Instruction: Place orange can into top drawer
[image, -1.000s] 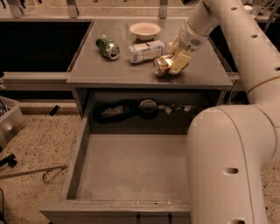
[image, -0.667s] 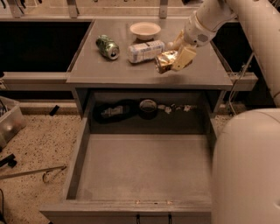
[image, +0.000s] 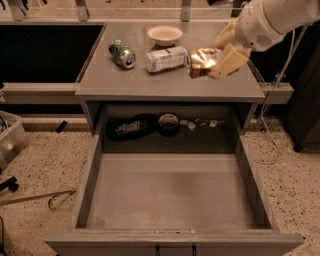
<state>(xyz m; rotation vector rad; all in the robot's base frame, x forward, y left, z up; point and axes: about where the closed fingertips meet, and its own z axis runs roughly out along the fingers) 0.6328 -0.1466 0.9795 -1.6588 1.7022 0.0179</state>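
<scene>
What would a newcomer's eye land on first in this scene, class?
The wide top drawer gapes open across the lower frame, with dark items at its back. Above it, at the right of the countertop, the pale tool grips the shiny orange can, beside a white-labelled bottle, a green can and a bowl.

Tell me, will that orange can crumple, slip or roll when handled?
Probably light: the end effector, over the tabletop at right, grips the orange can by one end. Its dented, shiny skin suggests thin metal that could crumple or slip. Laid sideways in the top drawer, it would likely roll.
</scene>
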